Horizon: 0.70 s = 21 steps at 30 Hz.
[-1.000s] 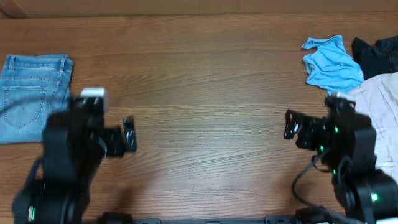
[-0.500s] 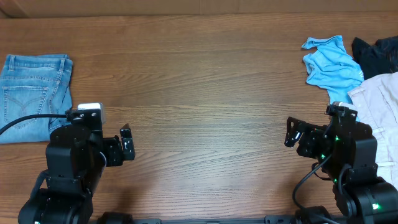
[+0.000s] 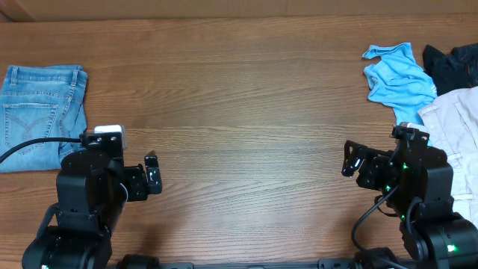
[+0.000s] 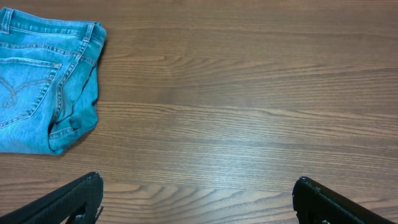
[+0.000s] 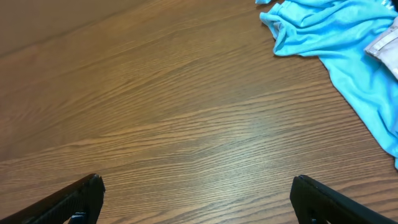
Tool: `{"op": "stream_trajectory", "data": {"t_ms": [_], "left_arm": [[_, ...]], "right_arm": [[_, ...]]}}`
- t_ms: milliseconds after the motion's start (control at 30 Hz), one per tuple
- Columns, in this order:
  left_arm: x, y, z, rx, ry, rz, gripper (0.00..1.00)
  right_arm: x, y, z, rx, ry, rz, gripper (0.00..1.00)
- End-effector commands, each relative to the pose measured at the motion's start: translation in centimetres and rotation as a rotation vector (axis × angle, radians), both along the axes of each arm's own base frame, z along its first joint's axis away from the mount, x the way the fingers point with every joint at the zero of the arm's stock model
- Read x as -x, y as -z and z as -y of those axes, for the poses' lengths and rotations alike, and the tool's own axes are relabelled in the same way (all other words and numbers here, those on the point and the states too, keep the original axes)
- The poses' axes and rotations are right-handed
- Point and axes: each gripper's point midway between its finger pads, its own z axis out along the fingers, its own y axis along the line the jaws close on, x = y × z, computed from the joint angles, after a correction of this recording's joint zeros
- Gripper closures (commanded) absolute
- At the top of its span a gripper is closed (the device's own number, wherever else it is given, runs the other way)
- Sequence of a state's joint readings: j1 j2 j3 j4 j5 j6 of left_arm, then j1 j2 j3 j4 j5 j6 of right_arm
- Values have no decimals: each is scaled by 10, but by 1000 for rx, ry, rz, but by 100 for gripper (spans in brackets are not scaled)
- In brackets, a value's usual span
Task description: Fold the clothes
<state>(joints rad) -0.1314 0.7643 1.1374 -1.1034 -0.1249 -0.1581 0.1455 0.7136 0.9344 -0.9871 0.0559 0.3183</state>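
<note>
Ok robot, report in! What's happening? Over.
Left gripper open, empty. Right gripper open, empty. Jeans folded, far left. Blue top, beige cloth, black cloth heaped far right.

We find the folded jeans (image 3: 41,112) occupying the far-left edge of the counter (image 3: 246,97). Rightward of the jeans, bare wood runs open across the whole middle, passable throughout. At the end farthest from the jeans, a turquoise garment (image 3: 396,75), a black garment (image 3: 455,63) and a beige garment (image 3: 459,127) crowd together, obstructing passage there.
</note>
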Motion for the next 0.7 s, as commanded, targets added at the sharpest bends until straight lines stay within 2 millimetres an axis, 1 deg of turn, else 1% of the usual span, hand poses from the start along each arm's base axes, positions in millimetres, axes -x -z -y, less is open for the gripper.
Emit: {"op": "stream_trajectory", "data": {"t_ms": [0,167,367,433,533,667], "left_arm": [[0,2,-2,-1,-19,-4,0],[0,2,-2,-1,-19,-4,0],[0,2,-2,-1,-19,-4,0],[0,2,-2,-1,-19,-4,0],[0,2,-2,-1,-19,-4,0],[0,2,-2,-1,-19,-4,0]], "right_arm": [[0,2,0,-5,7,-1,0],[5,5,1,-5,7,5,0],[24,4,13,27,35,87,0],[28,7,17,41,35,135,0],[29,10,21,63,33,233,0],[24,15,16,93,-35,382,0]]}}
